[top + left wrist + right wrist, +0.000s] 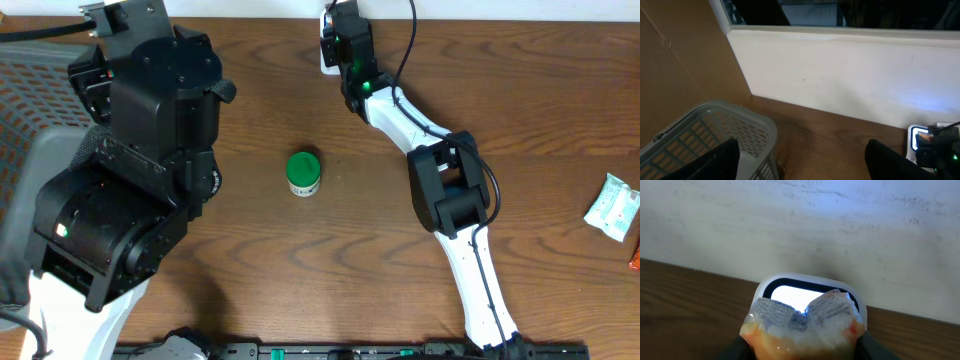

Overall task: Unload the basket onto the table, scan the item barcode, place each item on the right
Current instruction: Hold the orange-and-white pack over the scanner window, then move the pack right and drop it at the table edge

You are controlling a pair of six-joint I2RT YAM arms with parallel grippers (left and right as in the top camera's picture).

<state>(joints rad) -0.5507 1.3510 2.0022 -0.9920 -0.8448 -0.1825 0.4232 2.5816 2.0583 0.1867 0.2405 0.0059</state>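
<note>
My right gripper (802, 352) is shut on the item, a crinkled clear-and-orange packet (805, 322) with small print on its top edge. The packet is held right in front of the lit window of the white barcode scanner (860, 305), which stands against the back wall. From overhead the right gripper (338, 45) sits at the scanner (326, 62) at the table's back edge. My left gripper (802, 165) stands open over the table's left rear with nothing between its fingers. The scanner (918, 140) also shows at the right edge of the left wrist view.
A grey slatted basket (715, 130) stands at the left, close under the left gripper. A green-lidded jar (303, 172) stands mid-table. A white-green packet (612, 207) and an orange item (635, 258) lie at the right edge. A white wall (840, 75) runs along the back.
</note>
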